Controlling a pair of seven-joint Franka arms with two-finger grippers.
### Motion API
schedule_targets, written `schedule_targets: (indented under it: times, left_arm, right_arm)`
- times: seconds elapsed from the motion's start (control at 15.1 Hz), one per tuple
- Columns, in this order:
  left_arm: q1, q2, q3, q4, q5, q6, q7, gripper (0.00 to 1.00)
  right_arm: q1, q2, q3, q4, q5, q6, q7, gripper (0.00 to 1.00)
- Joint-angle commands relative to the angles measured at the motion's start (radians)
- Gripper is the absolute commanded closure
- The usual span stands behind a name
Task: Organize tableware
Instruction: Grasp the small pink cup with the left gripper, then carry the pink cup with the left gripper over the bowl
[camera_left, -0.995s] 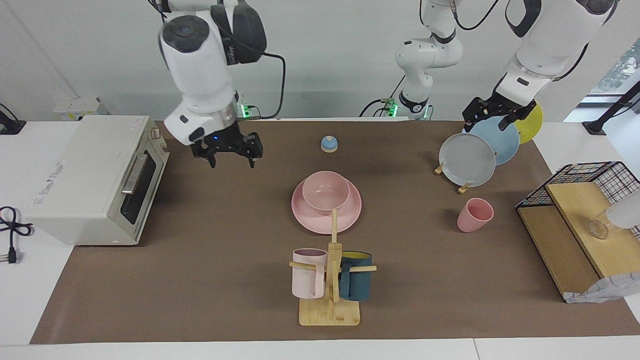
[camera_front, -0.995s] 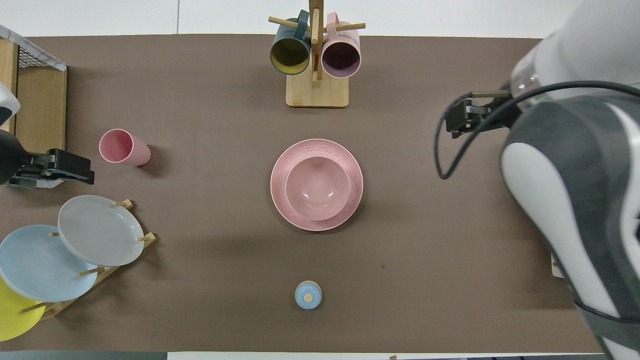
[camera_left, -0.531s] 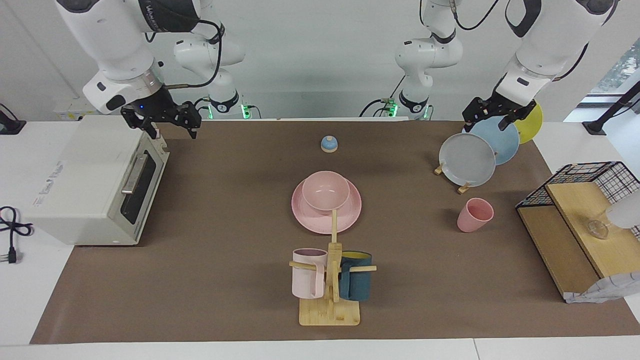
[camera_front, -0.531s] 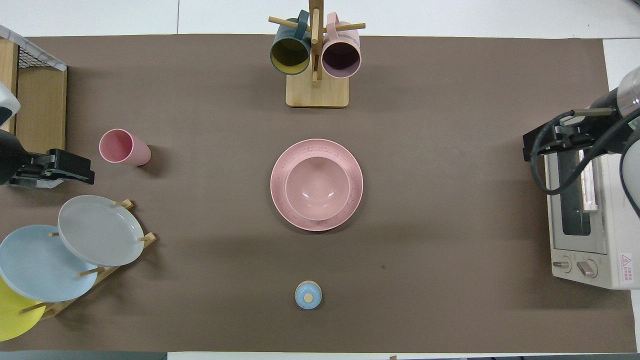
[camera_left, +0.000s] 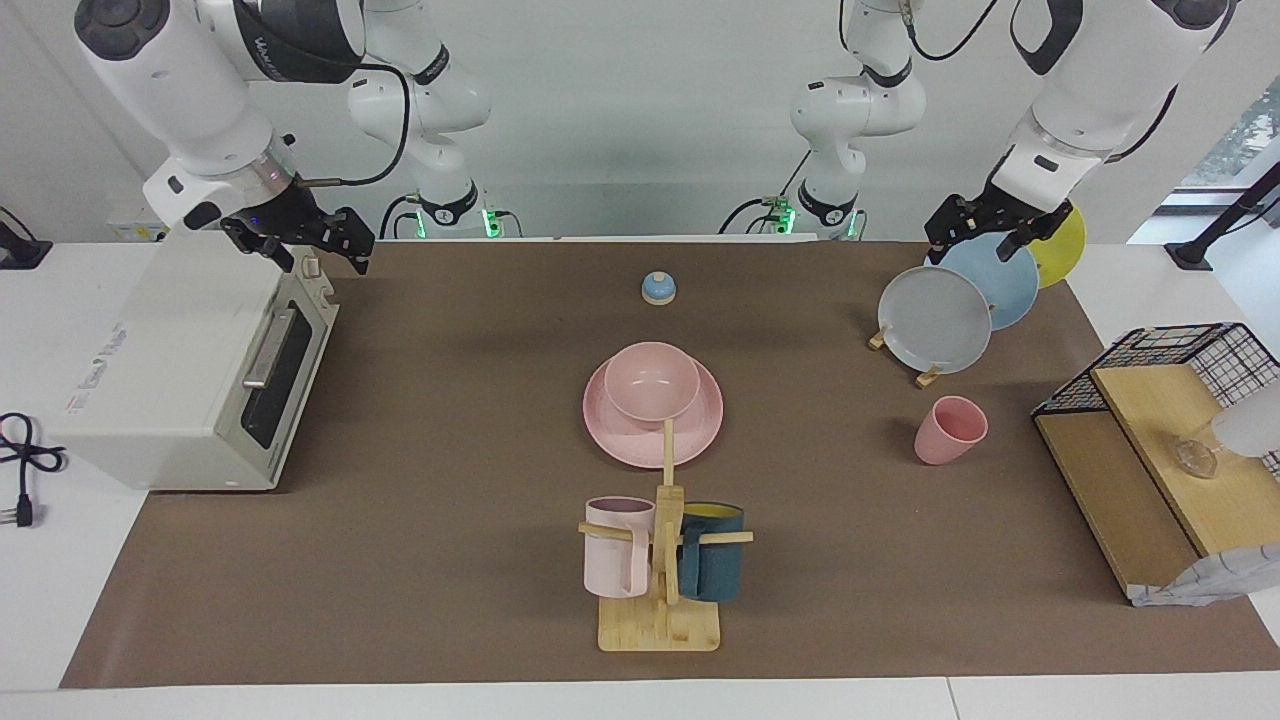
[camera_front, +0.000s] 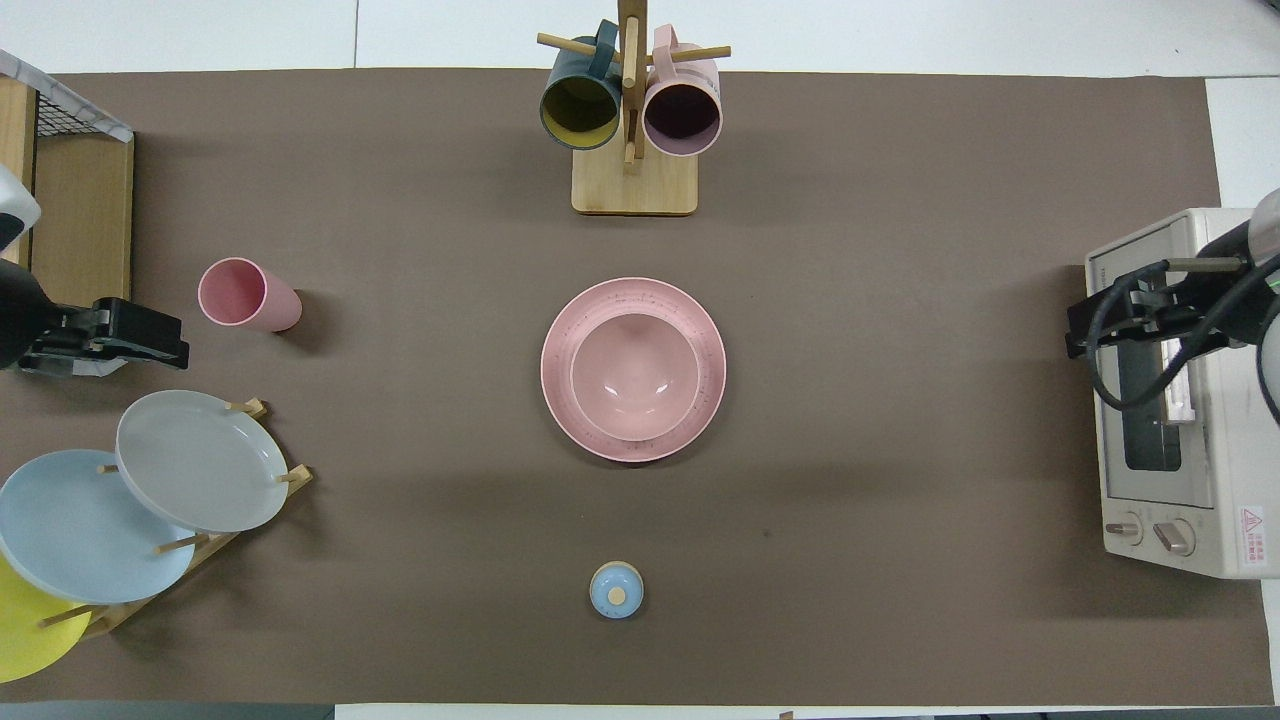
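The pink bowl (camera_left: 652, 380) sits in the pink plate (camera_left: 615, 440) at the middle of the mat; both also show in the overhead view, bowl (camera_front: 633, 375) and plate (camera_front: 560, 405). The pink tumbler cup (camera_left: 948, 430) (camera_front: 245, 293) stands upright toward the left arm's end, beside the plate stand. My right gripper (camera_left: 318, 256) (camera_front: 1078, 335) is open and empty, over the toaster oven's inner edge. My left gripper (camera_left: 980, 238) (camera_front: 150, 340) is open and empty, raised over the plate stand, and waits.
A white toaster oven (camera_left: 190, 360) stands at the right arm's end. A wooden stand holds grey (camera_left: 935, 318), blue and yellow plates. A mug tree (camera_left: 660, 560) with two mugs stands farther out than the plate. A blue bell (camera_left: 658, 288) and a wire shelf (camera_left: 1150, 440) are also here.
My right gripper has swung from over the mat to over the toaster oven at the right arm's end. The left arm and the tableware have not moved.
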Motion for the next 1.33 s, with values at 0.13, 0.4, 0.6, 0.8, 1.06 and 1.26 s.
schedule_targets:
  times: [0.13,0.4,0.6,0.8,1.06,1.26]
  left_arm:
    - [0.039,-0.019,-0.006,-0.004,-0.005,0.000,-0.012,0.00]
    - [0.065,-0.040,-0.006,-0.164,-0.005,0.247,-0.015,0.00]
    - [0.060,0.085,-0.009,-0.184,-0.007,0.352,-0.017,0.00]
    - [0.048,0.214,-0.009,-0.181,-0.007,0.469,-0.021,0.00]
    - [0.045,0.291,-0.008,-0.178,-0.002,0.557,-0.011,0.00]
    - [0.034,0.313,-0.008,-0.185,-0.002,0.592,-0.011,0.00]
  right_arm:
    - [-0.007,-0.027,-0.032,-0.036,-0.011,0.037,-0.074,0.00]
    - [-0.001,-0.024,-0.031,0.005,-0.011,0.035,-0.066,0.00]
    - [-0.005,-0.025,-0.032,-0.001,-0.006,0.061,-0.072,0.00]
    - [-0.004,-0.024,-0.032,0.002,-0.005,0.061,-0.074,0.00]
    - [-0.004,-0.024,-0.032,0.002,-0.005,0.058,-0.072,0.00]
    - [-0.002,-0.030,-0.032,0.001,-0.003,0.051,-0.072,0.00]
